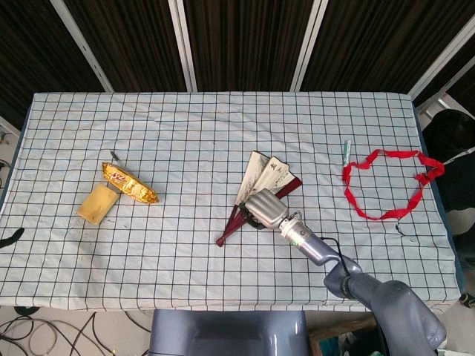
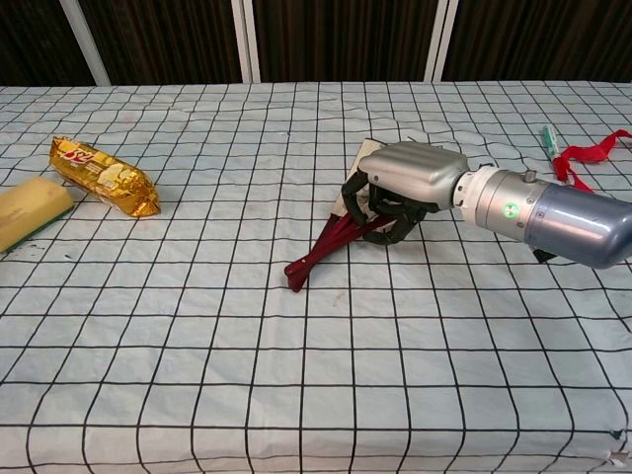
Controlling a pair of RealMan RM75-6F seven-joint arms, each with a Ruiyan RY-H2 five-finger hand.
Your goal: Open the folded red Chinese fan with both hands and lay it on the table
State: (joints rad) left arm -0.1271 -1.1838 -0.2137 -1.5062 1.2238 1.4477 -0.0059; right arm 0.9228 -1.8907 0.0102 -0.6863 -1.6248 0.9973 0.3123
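The red fan (image 1: 266,175) lies partly spread on the checked tablecloth, right of centre. Its cream leaf points to the far side and its red ribs (image 2: 318,253) run to a pivot at the near left. My right hand (image 1: 265,208) sits on top of the fan's middle, silver back upward. In the chest view its dark fingers (image 2: 380,219) curl down around the ribs. Most of the leaf is hidden behind the hand in that view. Only the dark fingertips of my left hand show, at the left edge of the head view.
A golden snack packet (image 1: 130,183) and a yellow sponge (image 1: 96,202) lie at the left. A looped red ribbon (image 1: 390,182) and a green-and-white pen (image 1: 346,153) lie at the right. The table's front edge (image 1: 223,305) is well below the fan.
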